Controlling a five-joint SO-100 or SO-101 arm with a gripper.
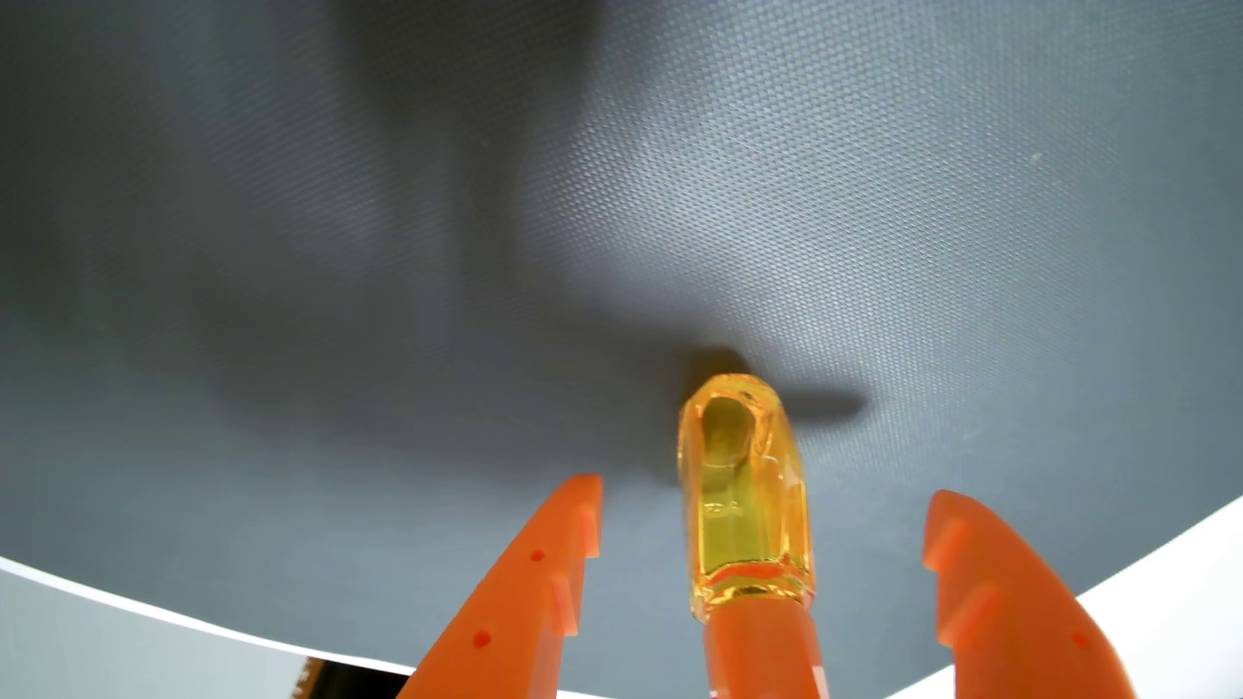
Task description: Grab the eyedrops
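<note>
In the wrist view the eyedrops bottle (743, 497) lies on the grey mat: a clear amber body holding yellow liquid, with an orange cap (763, 648) pointing toward the bottom edge. My gripper (763, 511) is open, its two orange fingers spread to either side of the bottle. The left finger (531, 591) and the right finger (995, 591) both stand apart from the bottle, with mat visible in the gaps. The bottle sits roughly midway between them, slightly nearer the left one.
The grey textured mat (605, 235) covers most of the view, with the arm's shadow across its left half. A white table surface (101, 632) shows past the mat's edge at the bottom left and bottom right (1184, 605).
</note>
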